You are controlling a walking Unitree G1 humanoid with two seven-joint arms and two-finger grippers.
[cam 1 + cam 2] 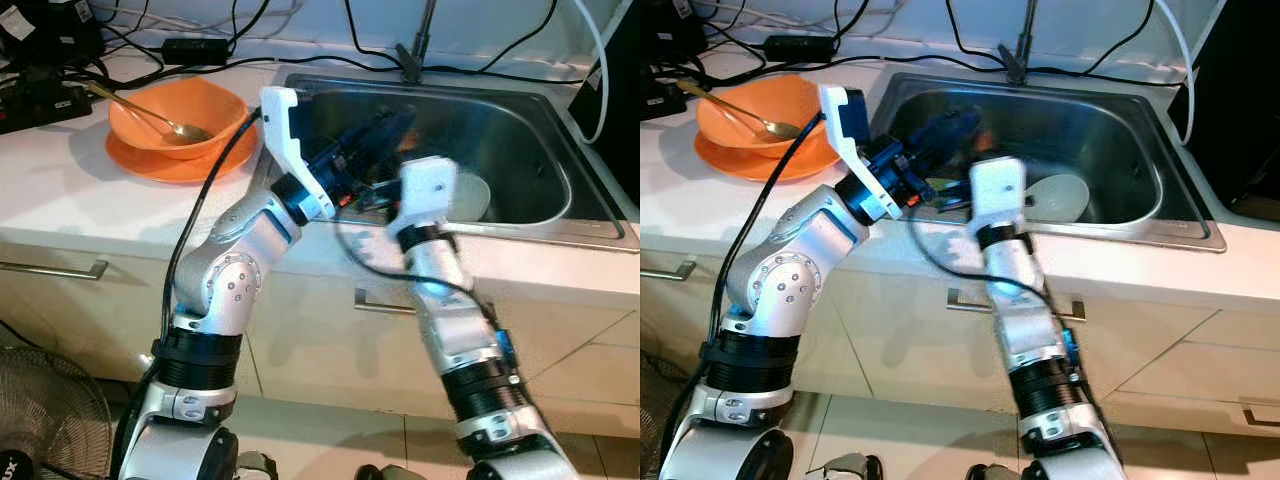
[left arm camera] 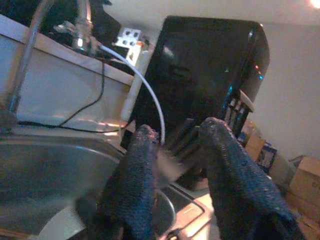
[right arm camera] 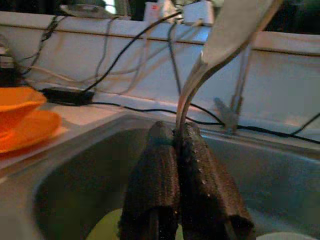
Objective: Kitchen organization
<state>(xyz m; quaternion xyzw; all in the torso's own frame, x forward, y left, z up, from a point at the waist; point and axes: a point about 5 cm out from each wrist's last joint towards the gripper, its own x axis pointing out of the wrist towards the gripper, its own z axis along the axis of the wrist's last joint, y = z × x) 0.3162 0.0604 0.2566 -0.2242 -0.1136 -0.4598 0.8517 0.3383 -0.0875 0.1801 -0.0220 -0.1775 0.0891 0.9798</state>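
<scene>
1. Reaching over the near counter edge (image 1: 300,240), both arms enter the sink (image 1: 560,225).
2. Right gripper (image 3: 176,137) is clamped on a metal utensil (image 3: 227,37), handle pinched, held above the basin.
3. Left gripper (image 2: 172,145) hangs parted, empty.
4. Far left: orange bowl (image 1: 175,110) with spoon (image 1: 140,110).
5. Judged step: lifting out; next, carry it to the counter.

The long silver metal utensil (image 3: 220,47) pinched in the right gripper (image 3: 178,131) got cut off up top, so no telling spoon or fork, and the arms hid the steel sink (image 1: 540,130) contents.
</scene>
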